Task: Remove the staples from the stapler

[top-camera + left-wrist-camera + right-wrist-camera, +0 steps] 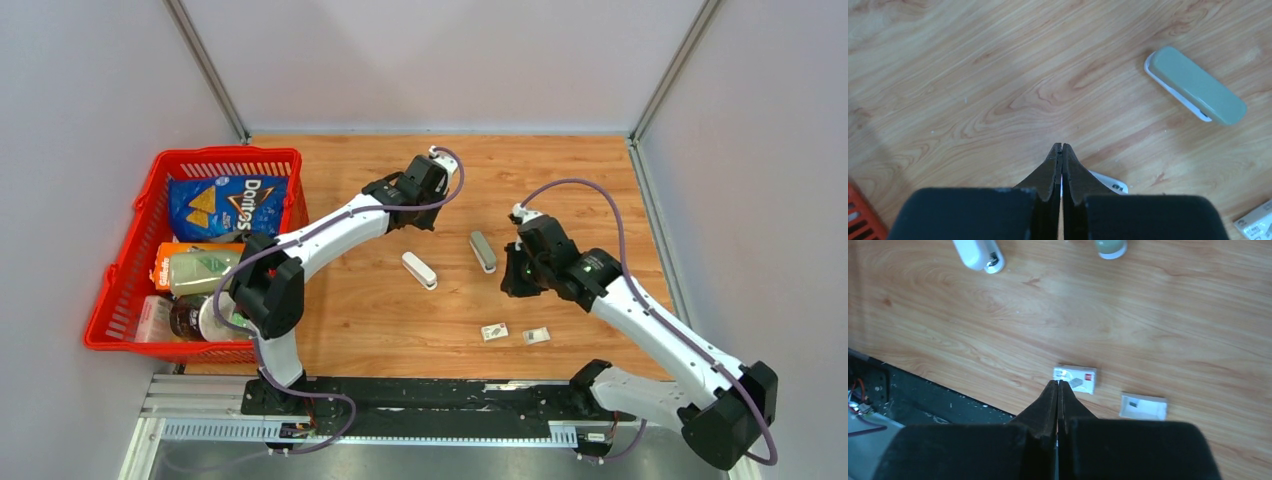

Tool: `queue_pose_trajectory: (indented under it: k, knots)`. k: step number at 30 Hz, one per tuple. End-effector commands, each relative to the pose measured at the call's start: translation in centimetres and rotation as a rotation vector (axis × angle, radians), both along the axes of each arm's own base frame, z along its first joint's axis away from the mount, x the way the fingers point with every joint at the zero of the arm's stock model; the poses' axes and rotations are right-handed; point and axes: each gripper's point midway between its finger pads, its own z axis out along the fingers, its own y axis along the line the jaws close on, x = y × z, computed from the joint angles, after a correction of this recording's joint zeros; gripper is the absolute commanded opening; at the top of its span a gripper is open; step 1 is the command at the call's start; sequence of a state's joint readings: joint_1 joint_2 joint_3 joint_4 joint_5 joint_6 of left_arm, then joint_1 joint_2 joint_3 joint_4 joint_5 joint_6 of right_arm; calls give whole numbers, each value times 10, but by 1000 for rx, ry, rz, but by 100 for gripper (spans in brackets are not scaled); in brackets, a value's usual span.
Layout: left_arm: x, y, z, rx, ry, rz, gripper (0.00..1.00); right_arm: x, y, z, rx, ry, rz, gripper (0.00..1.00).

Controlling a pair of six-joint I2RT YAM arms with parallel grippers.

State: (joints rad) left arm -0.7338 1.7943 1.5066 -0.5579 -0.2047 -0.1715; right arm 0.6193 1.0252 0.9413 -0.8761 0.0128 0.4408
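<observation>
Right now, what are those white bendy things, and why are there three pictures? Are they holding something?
They are two robot arms, a left arm and a right arm, bolted to a wooden table. One picture looks down from above. The other two come from a little camera on each wrist, so the dark wedge at the bottom is that arm's own pincher. The left gripper and the right gripper are both pinched shut and hold nothing. On the table lie a white stapler, a grey-green stapler, a small white packet and a second packet. A red basket of groceries sits at the left. A few staples show in the second packet.
</observation>
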Motion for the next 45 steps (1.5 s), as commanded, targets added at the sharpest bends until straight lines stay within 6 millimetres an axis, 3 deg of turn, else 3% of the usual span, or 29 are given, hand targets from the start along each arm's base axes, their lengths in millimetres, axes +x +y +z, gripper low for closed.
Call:
queue_pose_trajectory:
  k: [1, 6, 11, 18, 25, 35, 45]
  knots:
    - [13, -24, -9, -130, 44, -2, 0, 9, 49, 5, 156, -8, 45, 0]
    - [9, -33, -45, -131, 145, -23, 0, 14, 79, -5, 235, 32, 52, 0]
    - [2, -22, -78, -105, 221, 11, 0, 16, 107, -18, 305, 71, 63, 0]
    - [-12, 13, -98, -47, 263, 96, 0, 21, 139, -51, 316, 116, 26, 0]
    - [-23, 29, -110, -12, 288, 122, 0, 32, 165, -71, 330, 119, -3, 0]
    - [-45, 49, -121, 23, 325, 146, 0, 51, 176, -103, 266, 126, -50, 0]
    - [-63, 66, -128, 47, 344, 178, 0, 76, 178, -100, 211, 57, -88, 0]
